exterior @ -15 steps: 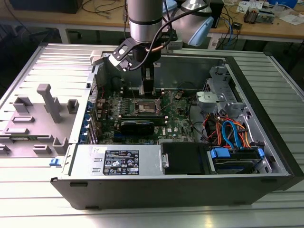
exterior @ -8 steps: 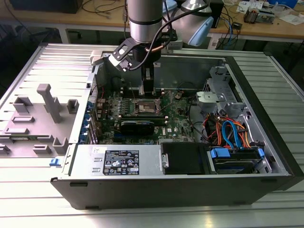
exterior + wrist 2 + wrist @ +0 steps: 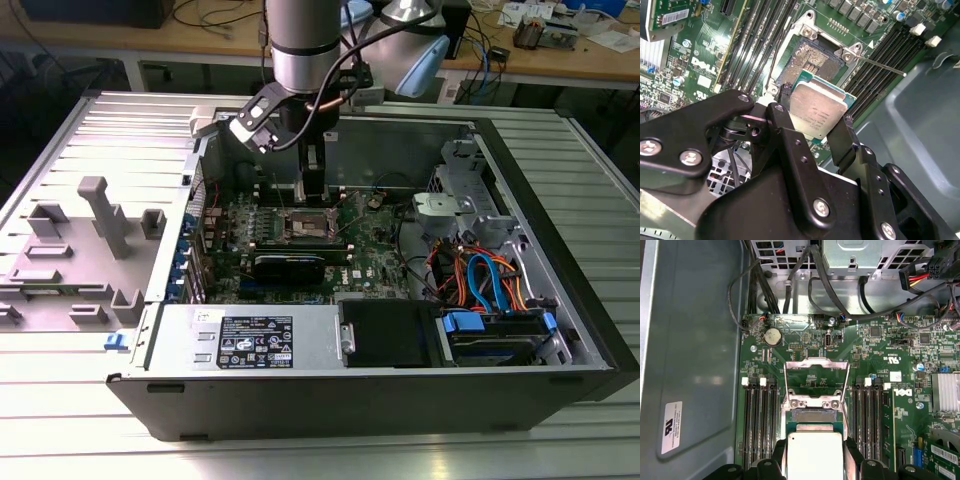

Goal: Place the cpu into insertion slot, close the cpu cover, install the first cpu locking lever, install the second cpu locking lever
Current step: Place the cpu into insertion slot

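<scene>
I saw an open computer case (image 3: 400,395) lying on the ribbed metal counter (image 3: 80,400), with grey plastic fixtures (image 3: 100,215) beside it at the exterior view's left. Inside lay a green motherboard (image 3: 875,347) with a round coin battery (image 3: 772,336), long black memory slots (image 3: 758,420) and a finned heatsink (image 3: 945,390). Orange and blue cables (image 3: 480,275) bunched near the drive bay.

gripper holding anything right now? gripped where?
Yes: the gripper is shut on the chip, one finger on each of two opposite edges, by the socket.
</scene>
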Controlling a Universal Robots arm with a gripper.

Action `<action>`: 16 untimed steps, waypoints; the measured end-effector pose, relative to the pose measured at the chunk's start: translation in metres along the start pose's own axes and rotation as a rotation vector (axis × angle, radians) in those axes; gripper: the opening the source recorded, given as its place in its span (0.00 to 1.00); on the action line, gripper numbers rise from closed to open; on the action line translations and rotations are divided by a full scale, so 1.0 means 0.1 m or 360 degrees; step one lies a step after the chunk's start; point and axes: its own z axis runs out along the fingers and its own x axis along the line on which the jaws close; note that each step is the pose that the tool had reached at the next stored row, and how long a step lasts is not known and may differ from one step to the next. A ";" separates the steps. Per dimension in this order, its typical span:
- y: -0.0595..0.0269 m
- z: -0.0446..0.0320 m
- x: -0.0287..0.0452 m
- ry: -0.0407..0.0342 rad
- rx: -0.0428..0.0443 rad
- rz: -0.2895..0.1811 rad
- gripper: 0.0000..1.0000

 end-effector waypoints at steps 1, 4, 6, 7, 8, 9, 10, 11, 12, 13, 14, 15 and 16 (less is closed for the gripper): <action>-0.004 0.023 -0.001 0.0000 -0.0002 0.0000 0.54; -0.015 0.105 0.001 0.0000 -0.0003 0.0000 0.54; -0.019 0.147 0.012 0.0000 -0.0003 0.0000 0.54; -0.021 0.167 0.027 -0.0001 -0.0003 0.0000 0.54; -0.022 0.181 0.040 0.0000 -0.0003 0.0000 0.54; -0.024 0.207 0.053 0.0000 -0.0003 0.0000 0.54; -0.031 0.235 0.055 0.0000 -0.0003 0.0000 0.54; -0.040 0.263 0.054 0.0000 -0.0004 0.0000 0.54; -0.047 0.277 0.054 0.0000 -0.0005 0.0000 0.54; -0.055 0.290 0.054 0.0000 -0.0006 0.0000 0.54; -0.062 0.302 0.054 0.0000 -0.0007 0.0000 0.54; -0.064 0.323 0.053 0.0000 -0.0007 -0.0001 0.54; -0.069 0.371 0.053 0.0000 -0.0007 0.0002 0.54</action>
